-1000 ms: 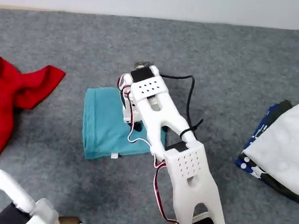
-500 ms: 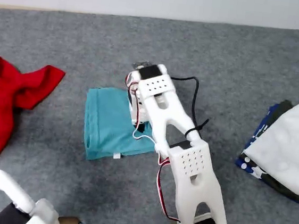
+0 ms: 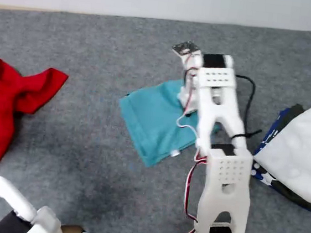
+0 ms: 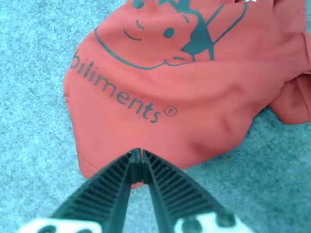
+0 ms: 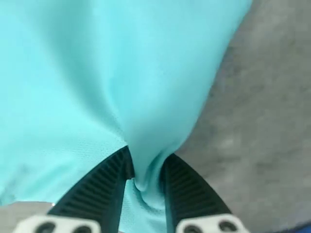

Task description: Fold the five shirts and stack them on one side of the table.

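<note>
The folded teal shirt (image 3: 155, 122) is seen on the grey desk (image 3: 96, 49), quite near the pile of folded shirts (image 3: 302, 154), but not touching it. A bit of bare desk is left between the two. The right claw (image 5: 146, 162) is closed on the teal shirt. A small bunch of cloth is pinched between its two black fingers, on the side of the shirt that is nearest the pile. The rest of the shirt is spread out away from the pile and lies slanted, with one corner pointed away from the pile. So the pile is found just past the claw, on the side away from the shirt, and the shirt is laid out behind the claw. It is judged that the shirt has to be taken the short way across to the pile and put on top, and the right arm is the nearer one for that. The red shirt (image 3: 13, 96) is left unfolded, very far from the pile, at the other end of the desk. The left claw (image 4: 141, 158) is shut tight over the edge of the red shirt, and it cannot be told if any cloth is held there.
</note>
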Action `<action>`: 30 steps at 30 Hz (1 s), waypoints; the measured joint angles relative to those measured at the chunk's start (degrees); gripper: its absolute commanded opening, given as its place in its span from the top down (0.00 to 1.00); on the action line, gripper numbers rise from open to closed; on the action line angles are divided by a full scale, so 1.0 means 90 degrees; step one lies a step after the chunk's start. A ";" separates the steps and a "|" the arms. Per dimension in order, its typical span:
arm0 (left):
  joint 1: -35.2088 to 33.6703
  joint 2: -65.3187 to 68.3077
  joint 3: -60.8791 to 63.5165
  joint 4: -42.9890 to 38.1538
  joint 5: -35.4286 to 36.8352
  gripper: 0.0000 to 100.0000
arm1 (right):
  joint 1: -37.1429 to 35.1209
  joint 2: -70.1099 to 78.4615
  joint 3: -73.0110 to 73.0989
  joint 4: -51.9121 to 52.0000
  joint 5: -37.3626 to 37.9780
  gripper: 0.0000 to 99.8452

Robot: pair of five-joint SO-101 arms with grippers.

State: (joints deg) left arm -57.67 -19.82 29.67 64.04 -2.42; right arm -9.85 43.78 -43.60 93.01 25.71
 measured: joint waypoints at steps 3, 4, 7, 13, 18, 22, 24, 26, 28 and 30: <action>0.0000 0.0000 0.0000 0.0000 0.0000 0.99 | 0.0225 0.0000 0.0000 -0.0596 0.1250 0.99; 0.0000 0.0000 0.0000 0.0000 0.0000 0.99 | 0.0234 0.0000 0.0000 -0.0791 0.1582 0.99; 0.0000 0.0000 0.0000 0.0000 0.0000 0.99 | 0.0195 0.0010 0.0000 -0.1289 0.2100 0.99; 0.0000 0.0000 0.0000 0.0000 -0.0205 0.99 | 0.0195 0.0010 0.0000 -0.1289 0.2090 0.81; 0.0000 0.0000 0.0000 0.0000 -0.0244 0.99 | 0.0283 -0.0215 -0.0117 -0.1162 0.0293 0.76; 0.0000 0.0000 0.0000 0.0000 -0.0244 0.99 | 0.0342 -0.0654 -0.0225 -0.1104 -0.1729 0.76; 0.0000 0.0000 0.0000 0.0000 -0.0244 0.99 | 0.0322 -0.0821 -0.0225 -0.0850 -0.2745 0.76; 0.0000 0.0000 0.0000 0.0000 -0.0244 0.99 | 0.0254 -0.0918 -0.0225 -0.0508 -0.3663 0.76; 0.0000 0.0000 0.0000 0.0000 -0.0244 0.99 | 0.0127 -0.0938 -0.0225 -0.0098 -0.4493 0.75; 0.0000 0.0000 0.0000 0.0000 -0.0244 0.99 | -0.0029 -0.0938 -0.0225 0.0283 -0.5304 0.75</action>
State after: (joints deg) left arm -57.67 -19.82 29.67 64.04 -4.62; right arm -10.11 35.34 -45.63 95.56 -22.02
